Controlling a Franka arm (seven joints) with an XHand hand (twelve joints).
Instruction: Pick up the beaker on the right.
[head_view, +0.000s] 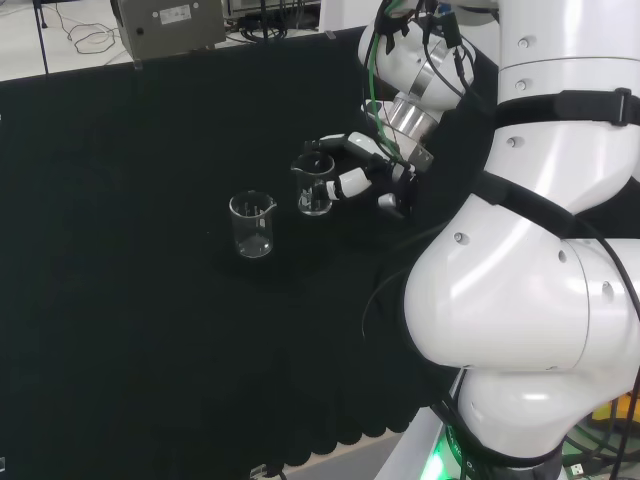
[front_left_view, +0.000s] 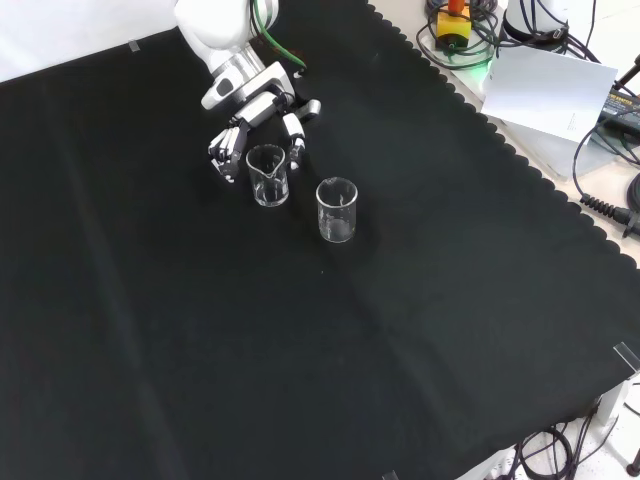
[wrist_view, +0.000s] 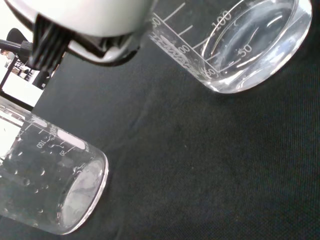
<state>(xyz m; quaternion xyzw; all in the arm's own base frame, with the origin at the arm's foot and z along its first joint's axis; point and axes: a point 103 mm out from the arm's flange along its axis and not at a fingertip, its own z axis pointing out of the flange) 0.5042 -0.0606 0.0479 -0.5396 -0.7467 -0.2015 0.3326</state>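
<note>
Black cloth covers the surface (head_view: 120, 250), which carries two clear beakers. My hand (head_view: 365, 170) is curled around the right-hand beaker (head_view: 314, 185) in the head view, fingers on both sides. That beaker stands just beside the other beaker (head_view: 252, 225). Approach done; lift remains, I judge.

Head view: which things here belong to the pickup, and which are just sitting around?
Part of the job:
- right beaker
- hand, fingers curled round that beaker

Just lying about:
- left beaker, apart from the hand
- grey box beyond the cloth
</note>
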